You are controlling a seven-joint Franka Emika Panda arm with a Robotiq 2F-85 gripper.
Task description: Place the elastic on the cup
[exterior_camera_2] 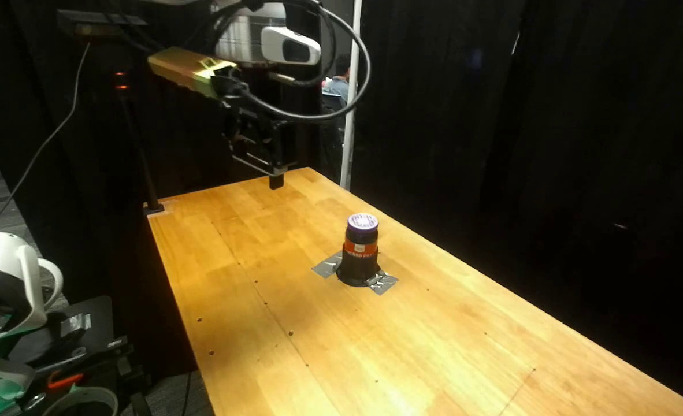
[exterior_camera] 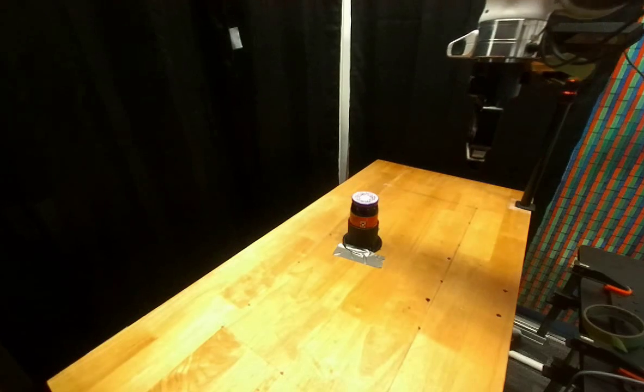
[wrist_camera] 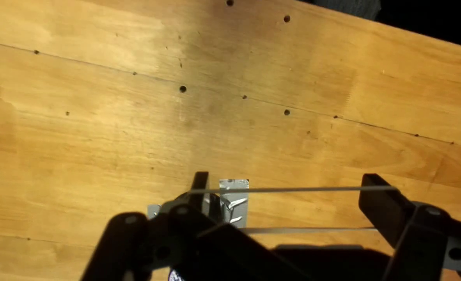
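The cup (exterior_camera: 364, 222) is short, dark and cylindrical, with an orange-red middle and a pale patterned top. It stands upright on the wooden table and also shows in an exterior view (exterior_camera_2: 360, 249). My gripper (wrist_camera: 285, 185) is open, its two fingers wide apart. The elastic (wrist_camera: 293, 189) is a thin pale band stretched around both fingers, with two strands crossing the gap. In both exterior views the gripper (exterior_camera: 477, 152) (exterior_camera_2: 275, 176) hangs above the table, higher than the cup and toward the far end. In the wrist view the left finger mostly hides the cup; a bit of its top (wrist_camera: 174, 275) shows.
Silver tape (exterior_camera: 359, 256) (wrist_camera: 236, 195) holds the cup's dark base to the wooden table (exterior_camera: 278, 305). A dark pole (exterior_camera: 540, 158) stands at the table's far corner. A cable loop (exterior_camera_2: 364, 69) hangs from the arm. A side cart (exterior_camera: 616, 283) with a tape roll stands beside the table.
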